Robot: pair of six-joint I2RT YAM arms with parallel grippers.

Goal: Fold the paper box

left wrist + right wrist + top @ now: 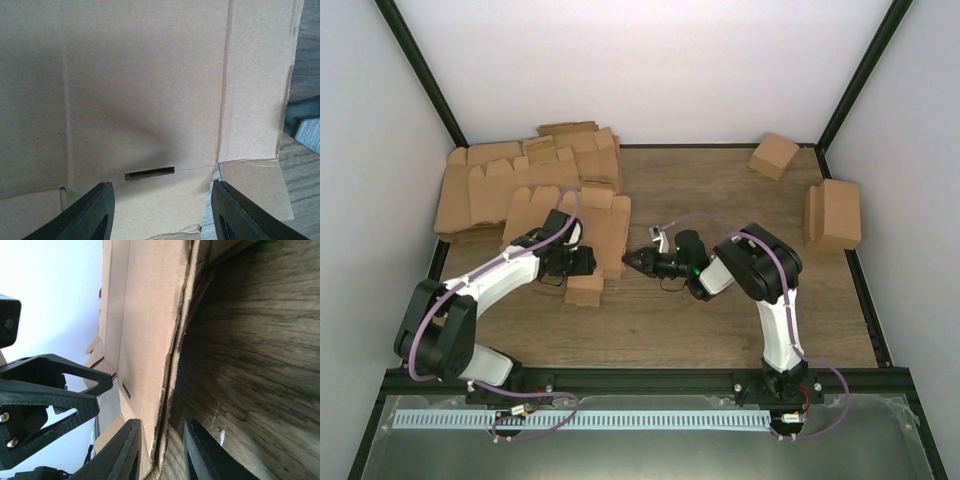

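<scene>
**Hidden or unclear.** In the left wrist view the tips of the left gripper are in view near the bottom edge. Whether they touch the cardboard cannot be told. In the top view the left arm covers the middle of the paper box, and the gripper is a dark mass there with no visible gap. The far edge of the pile of blanks runs up against the back wall, and its sheets cannot be counted.

**Task item.** The paper box lies left of centre on the table, just in front of the pile and between the two grippers. It is partly folded. The left wrist view shows a flat panel with creases, a narrow slot and a short flap between the fingers. The right wrist view shows one wall raised off the wood.

**Grippers.** The left jaws stand well apart over the flap. The right gripper points left at the box's right edge. Its fingers sit close together astride the wall's edge. One finger looks to be against the card and a thin dark gap shows by the other. Whether the jaws are clamped cannot be told.

**Containers.** A small box sits at the back right, and a larger folded box stands by the right wall. The inside of either is not visible.
</scene>
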